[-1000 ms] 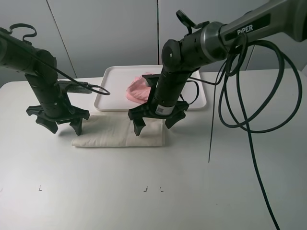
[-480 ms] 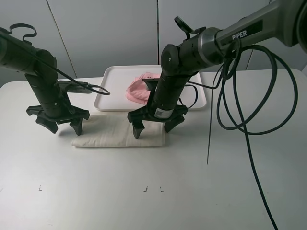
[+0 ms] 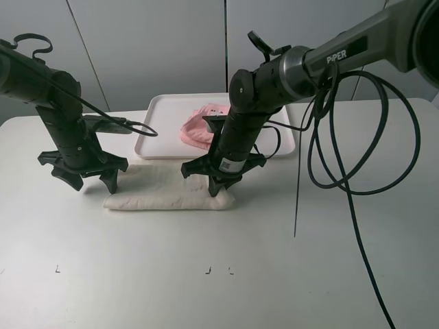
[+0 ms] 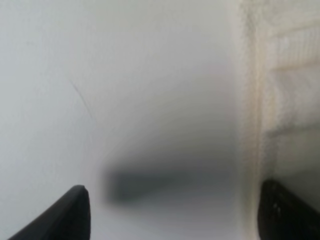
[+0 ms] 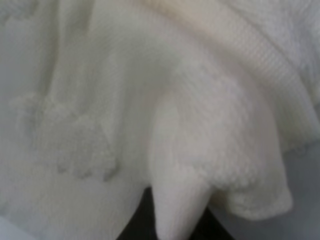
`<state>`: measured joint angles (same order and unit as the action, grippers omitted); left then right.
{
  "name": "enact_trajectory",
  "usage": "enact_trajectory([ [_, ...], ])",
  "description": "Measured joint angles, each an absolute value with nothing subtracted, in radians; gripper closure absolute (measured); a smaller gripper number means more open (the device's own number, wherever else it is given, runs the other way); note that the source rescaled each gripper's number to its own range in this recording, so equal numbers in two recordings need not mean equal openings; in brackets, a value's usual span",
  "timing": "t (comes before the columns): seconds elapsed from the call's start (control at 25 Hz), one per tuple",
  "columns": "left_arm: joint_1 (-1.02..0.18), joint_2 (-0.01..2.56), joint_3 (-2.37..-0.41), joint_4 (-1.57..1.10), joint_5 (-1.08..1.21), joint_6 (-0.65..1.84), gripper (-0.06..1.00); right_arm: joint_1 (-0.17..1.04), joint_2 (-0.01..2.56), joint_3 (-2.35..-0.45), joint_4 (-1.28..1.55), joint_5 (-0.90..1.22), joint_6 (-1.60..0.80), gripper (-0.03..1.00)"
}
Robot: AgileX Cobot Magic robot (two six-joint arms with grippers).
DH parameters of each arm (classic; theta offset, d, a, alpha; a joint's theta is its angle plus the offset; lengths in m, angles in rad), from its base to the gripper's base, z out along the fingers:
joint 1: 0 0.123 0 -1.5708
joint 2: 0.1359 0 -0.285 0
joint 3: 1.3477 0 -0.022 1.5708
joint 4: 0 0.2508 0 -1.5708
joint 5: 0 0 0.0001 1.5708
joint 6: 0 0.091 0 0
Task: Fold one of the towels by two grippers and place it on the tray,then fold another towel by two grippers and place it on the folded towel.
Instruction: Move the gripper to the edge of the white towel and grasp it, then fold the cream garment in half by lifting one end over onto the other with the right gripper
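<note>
**Right gripper (image 3: 217,188) pinches cream-white towel (image 3: 161,197); left gripper (image 3: 92,184) open**

Exterior high: the cream-white towel lies as a folded strip on the table (image 3: 103,274). At its 12 o'clock the tray (image 3: 159,115) holds the bunched pink towel (image 3: 197,127). The right gripper is clamped on the strip near its 3 o'clock end. The left gripper stands at the 9 o'clock end.

Left wrist: the left gripper's fingers (image 4: 67,215) are spread wide and hold nothing. One is over bare table, the other at the towel's edge.

Right wrist: a peak of cream-white towel is squeezed between the dark fingers.
</note>
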<state>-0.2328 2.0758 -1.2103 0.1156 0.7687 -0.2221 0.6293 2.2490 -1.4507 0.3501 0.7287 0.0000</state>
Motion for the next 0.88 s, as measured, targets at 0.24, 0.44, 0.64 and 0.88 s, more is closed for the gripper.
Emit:
enact_trajectory([
  [0.24, -0.233, 2.076, -1.210, 0.116, 0.769, -0.217, 0.07, 0.629, 2.249, -1.451, 0.353, 0.729, -0.016, 0.93],
  [0.44, -0.233, 2.076, -1.212, 0.114, 0.769, -0.217, 0.07, 0.629, 2.216, -1.451, 0.353, 0.766, -0.019, 0.93],
  [0.64, -0.233, 2.076, -1.212, 0.114, 0.769, -0.215, 0.07, 0.629, 2.150, -1.451, 0.394, 0.798, -0.034, 0.93],
  [0.88, -0.233, 2.076, -1.212, 0.114, 0.769, -0.215, 0.07, 0.629, 2.119, -1.451, 0.609, 0.807, -0.189, 0.93],
])
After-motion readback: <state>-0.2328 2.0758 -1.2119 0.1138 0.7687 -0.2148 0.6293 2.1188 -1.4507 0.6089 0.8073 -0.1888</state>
